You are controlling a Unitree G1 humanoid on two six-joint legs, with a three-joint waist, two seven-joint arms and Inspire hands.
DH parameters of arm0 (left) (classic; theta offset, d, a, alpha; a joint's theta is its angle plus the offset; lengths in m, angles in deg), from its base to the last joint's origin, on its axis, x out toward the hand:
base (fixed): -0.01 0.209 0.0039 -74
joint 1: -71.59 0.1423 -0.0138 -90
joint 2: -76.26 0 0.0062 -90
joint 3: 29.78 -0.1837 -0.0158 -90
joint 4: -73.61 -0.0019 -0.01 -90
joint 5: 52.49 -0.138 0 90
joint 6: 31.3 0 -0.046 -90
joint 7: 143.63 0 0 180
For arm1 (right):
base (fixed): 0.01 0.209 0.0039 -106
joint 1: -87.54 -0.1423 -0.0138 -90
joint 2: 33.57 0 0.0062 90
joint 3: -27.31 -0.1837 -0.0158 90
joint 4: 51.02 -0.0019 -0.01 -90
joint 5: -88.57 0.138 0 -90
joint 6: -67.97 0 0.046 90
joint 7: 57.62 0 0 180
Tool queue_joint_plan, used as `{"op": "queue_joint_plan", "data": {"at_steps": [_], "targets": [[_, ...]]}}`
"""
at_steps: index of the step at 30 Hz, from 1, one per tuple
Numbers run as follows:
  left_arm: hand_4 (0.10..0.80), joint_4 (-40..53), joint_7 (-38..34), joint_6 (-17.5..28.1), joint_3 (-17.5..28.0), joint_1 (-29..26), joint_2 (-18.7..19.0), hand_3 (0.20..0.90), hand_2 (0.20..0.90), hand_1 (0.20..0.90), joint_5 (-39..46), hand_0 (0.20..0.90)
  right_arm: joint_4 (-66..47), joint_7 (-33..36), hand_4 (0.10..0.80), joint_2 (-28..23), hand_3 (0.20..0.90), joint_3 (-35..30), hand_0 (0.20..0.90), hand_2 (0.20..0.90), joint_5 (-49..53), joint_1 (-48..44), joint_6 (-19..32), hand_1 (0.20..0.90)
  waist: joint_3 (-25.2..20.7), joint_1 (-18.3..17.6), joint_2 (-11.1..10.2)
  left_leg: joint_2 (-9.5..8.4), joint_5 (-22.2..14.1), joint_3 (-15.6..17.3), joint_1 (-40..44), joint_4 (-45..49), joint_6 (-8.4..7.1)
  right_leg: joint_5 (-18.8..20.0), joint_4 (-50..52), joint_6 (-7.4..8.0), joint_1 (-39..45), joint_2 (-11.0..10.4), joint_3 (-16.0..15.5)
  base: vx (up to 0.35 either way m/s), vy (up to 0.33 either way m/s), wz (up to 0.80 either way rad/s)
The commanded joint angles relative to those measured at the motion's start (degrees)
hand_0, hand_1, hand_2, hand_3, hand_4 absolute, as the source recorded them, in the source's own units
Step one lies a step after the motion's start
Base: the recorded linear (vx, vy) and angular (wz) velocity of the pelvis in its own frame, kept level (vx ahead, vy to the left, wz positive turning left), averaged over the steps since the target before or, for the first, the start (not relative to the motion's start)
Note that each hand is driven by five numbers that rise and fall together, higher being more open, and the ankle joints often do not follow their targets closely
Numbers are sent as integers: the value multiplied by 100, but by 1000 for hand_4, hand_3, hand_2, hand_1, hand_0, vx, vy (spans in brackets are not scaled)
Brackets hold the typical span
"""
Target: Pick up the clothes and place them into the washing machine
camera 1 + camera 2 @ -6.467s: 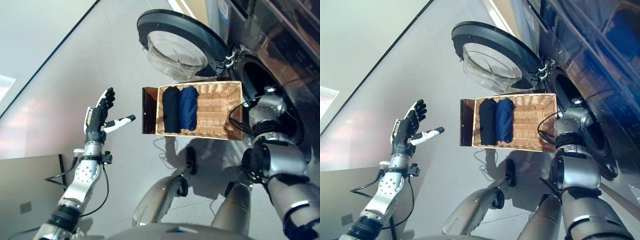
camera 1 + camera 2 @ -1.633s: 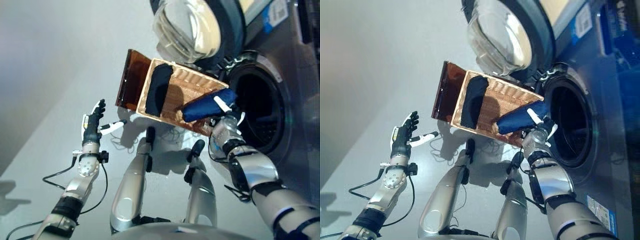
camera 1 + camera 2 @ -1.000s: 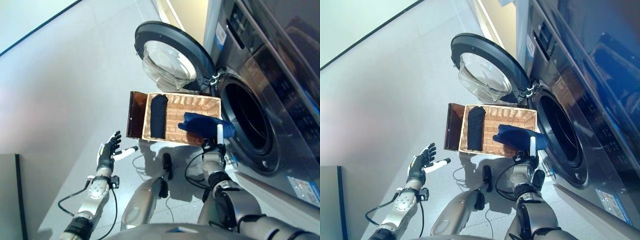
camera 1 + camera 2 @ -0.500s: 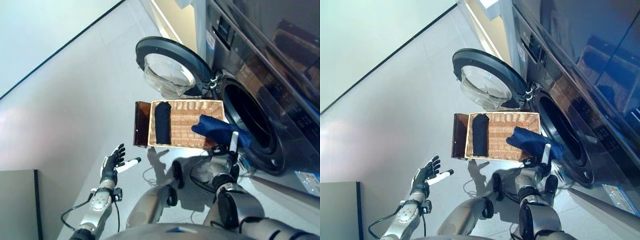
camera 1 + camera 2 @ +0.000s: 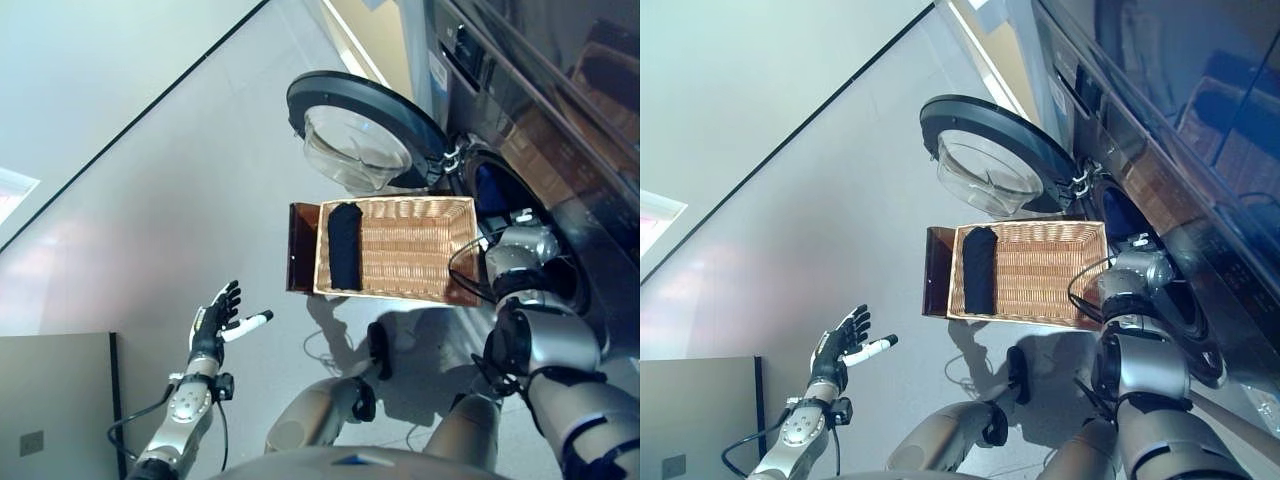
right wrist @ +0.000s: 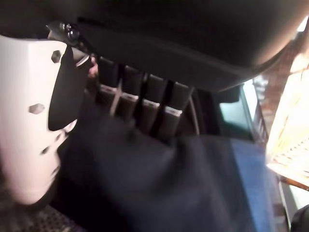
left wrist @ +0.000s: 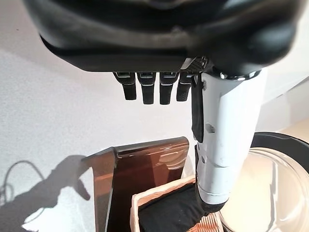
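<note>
Right wrist view: the right hand (image 6: pixel 145 58) is being seen inside the washing machine (image 5: pixel 540 120) drum, fingers (image 6: pixel 154 104) lying on the blue garment (image 6: pixel 193 183); whether it is gripped or released cannot be told. The black garment (image 5: pixel 344 245) is lying in the wicker basket (image 5: pixel 430 285), long axis running from the near rim toward the machine door (image 5: pixel 360 140), at the side away from the drum. The left hand (image 5: pixel 212 325) is being held spread and empty over the floor (image 5: pixel 150 200), well apart; the right hand is judged nearer.
</note>
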Motion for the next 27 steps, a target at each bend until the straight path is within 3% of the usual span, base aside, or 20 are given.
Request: {"op": "queue_joint_plan", "data": {"at_steps": [1, 10, 15, 17, 18, 20, 27], "targets": [[800, 358, -300, 422, 374, -133, 334, 900, 900, 900, -18, 900, -442, -326, 800, -678, 900, 569, 900, 900, -434, -917, 105, 900, -194, 75, 39, 237, -634, -403, -714, 860, -511, -1169, 826, -258, -18, -44, 126, 0, 0, 0], [800, 302, -300, 454, 547, -85, 218, 900, 900, 900, -18, 900, -389, -441, 800, -354, 900, 454, 900, 900, -431, -422, 87, 900, -257, 51, -13, 232, -648, -413, -705, 882, -518, -1173, 769, -273, 57, -65, 103, 0, 0, 0], [800, 229, -309, 421, 582, -63, 156, 900, 900, 900, -45, 900, -200, -429, 800, -95, 900, 535, 900, 900, -569, -75, -64, 900, -182, -2, -181, 274, -645, -440, -697, 938, -514, -1162, 767, -293, 115, -20, 80, -22, -20, 0], [800, 190, -282, 382, 587, -55, 157, 900, 900, 900, -86, 900, 34, -407, 800, 83, 900, 700, 900, 900, -783, 207, -272, 900, -104, -52, -381, 313, -645, -465, -689, 986, -513, -1157, 776, -312, 169, 13, 28, -52, -42, -2], [800, 187, -281, 384, 592, -54, 156, 900, 900, 900, -86, 900, 40, -408, 800, 85, 900, 703, 900, 900, -785, 201, -275, 900, -99, -61, -381, 311, -645, -467, -687, 989, -513, -1160, 777, -312, 175, 11, 25, -67, -55, -7], [800, 281, -267, 325, 632, -28, 191, 900, 900, 900, -227, 900, 489, -273, 800, 119, 900, 1171, 900, 900, -1471, 346, -758, 900, 8, -98, -646, 370, -633, -501, -702, 1046, -519, -1144, 786, -349, 235, 64, -44, -83, -72, 0], [800, 355, -425, 245, 704, 10, 275, 900, 900, 900, -605, 900, 575, 56, 800, 801, 900, 1912, 900, 900, -2466, 624, -1112, 900, 258, -173, -1143, 496, -589, -641, -751, 1130, -523, -1161, 859, -422, 268, 170, -176, -61, -34, 1]]}}
